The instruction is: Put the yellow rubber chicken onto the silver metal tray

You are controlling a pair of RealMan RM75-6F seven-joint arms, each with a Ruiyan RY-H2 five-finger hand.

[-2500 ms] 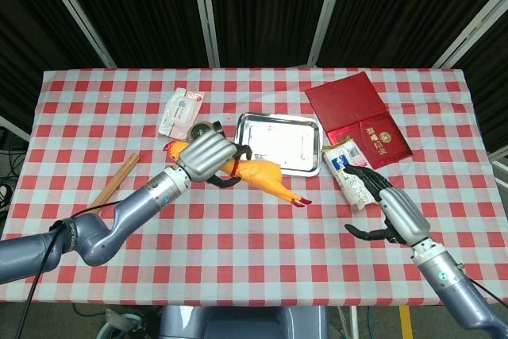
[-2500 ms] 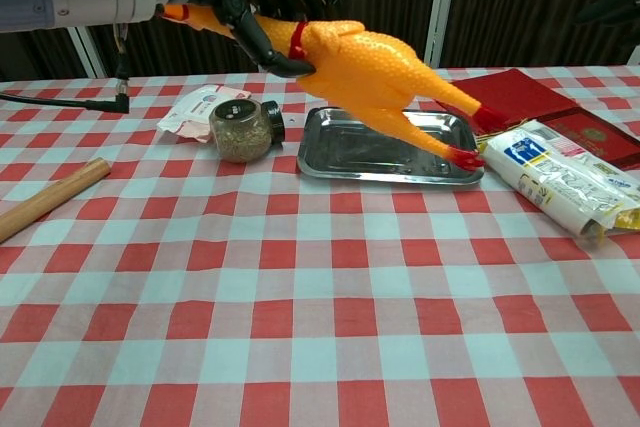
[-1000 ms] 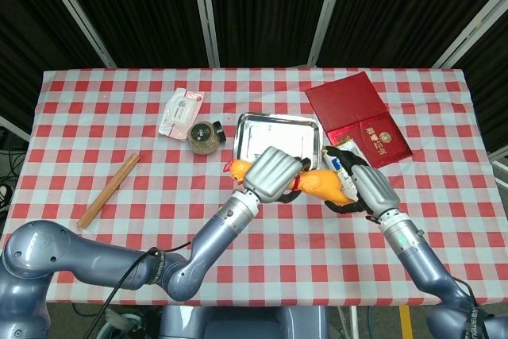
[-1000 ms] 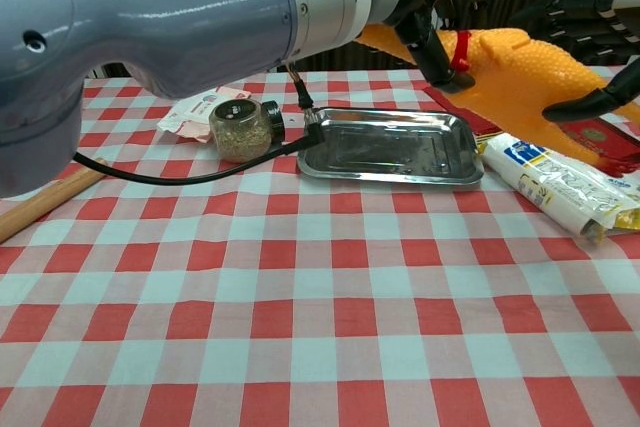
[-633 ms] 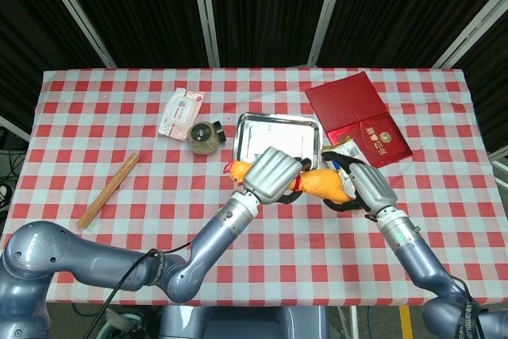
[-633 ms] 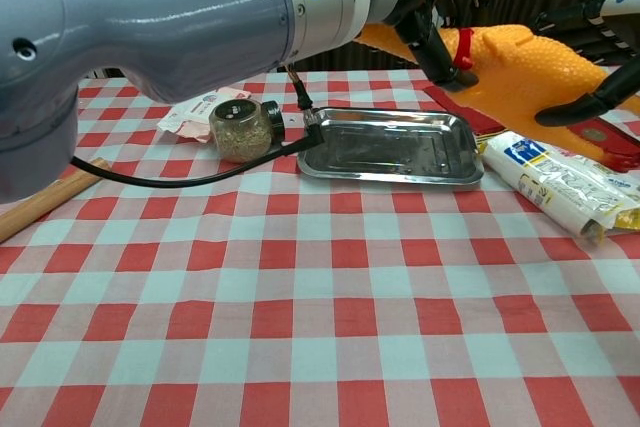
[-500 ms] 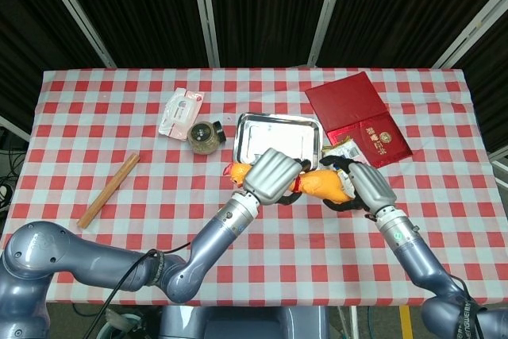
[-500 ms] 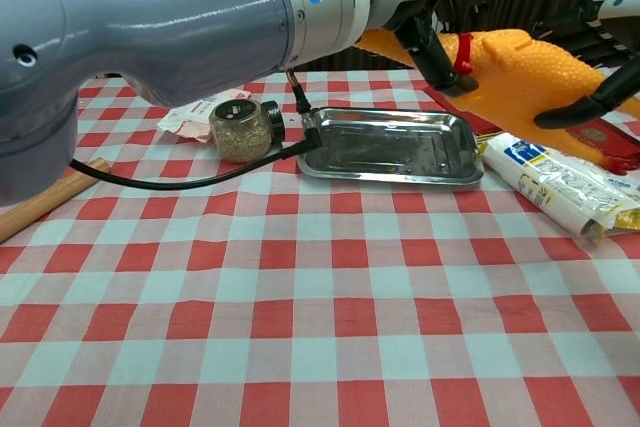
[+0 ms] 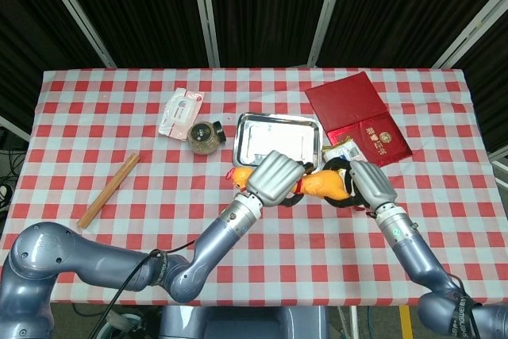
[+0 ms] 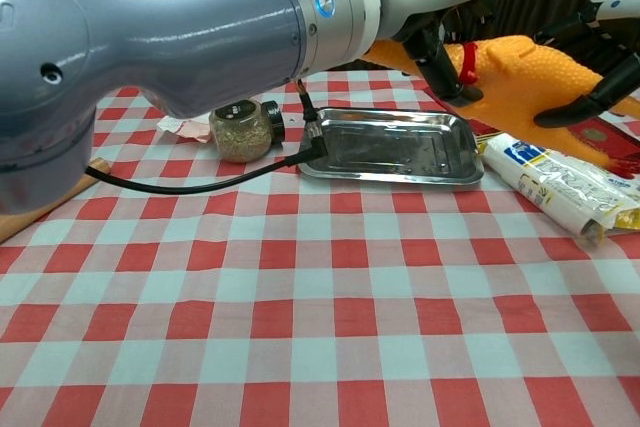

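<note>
Chicken (image 9: 324, 183), yellow rubber, held in the air just in front of the tray (image 9: 254, 137), above the checked surface (image 9: 119, 117), gripped by both hands. Left hand (image 9: 274, 178) wrapped around the neck by the red collar; right hand (image 9: 371, 184) curled about the body's far end. Long axis roughly level, head toward the robot's left. Tray silver, bare inside in the chest view. Beside its left edge, a jar (image 10: 240, 129) on its side, filled with brownish bits, lid facing the tray.

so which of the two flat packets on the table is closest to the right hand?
The white-and-blue packet beside the silver metal tray, just under the right hand. The white-and-pink packet lies far left, beyond the glass jar.
</note>
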